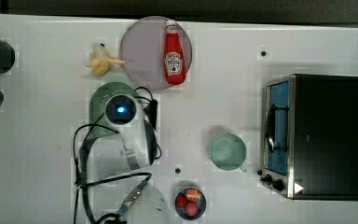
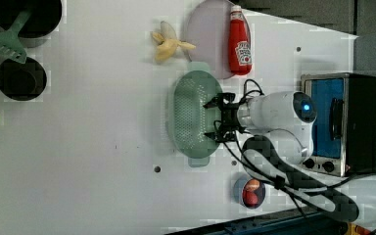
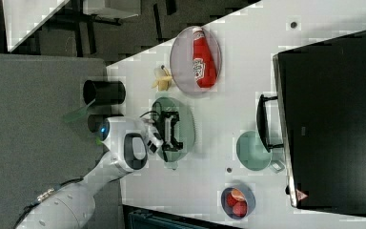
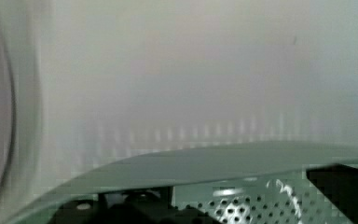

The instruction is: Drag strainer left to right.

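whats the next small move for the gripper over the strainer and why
Probably drag to the right. The open gripper sits spread over one long side of the large pale mint-green oval plastic strainer, and whether it touches the rim is unclear. Its fingers are already low inside the strainer, ready for dragging toward the small round mint-green cup.

A white table (image 1: 37, 140) carries the whole scene — pale and evenly lit. In the right view, dark grey floor (image 3: 33, 95) lies beyond its edge, with dark furniture legs above.

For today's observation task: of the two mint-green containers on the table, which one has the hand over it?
The strainer, the large oval one dotted with holes; the open hand sits above it. The smaller round cup stands apart near the toaster oven.
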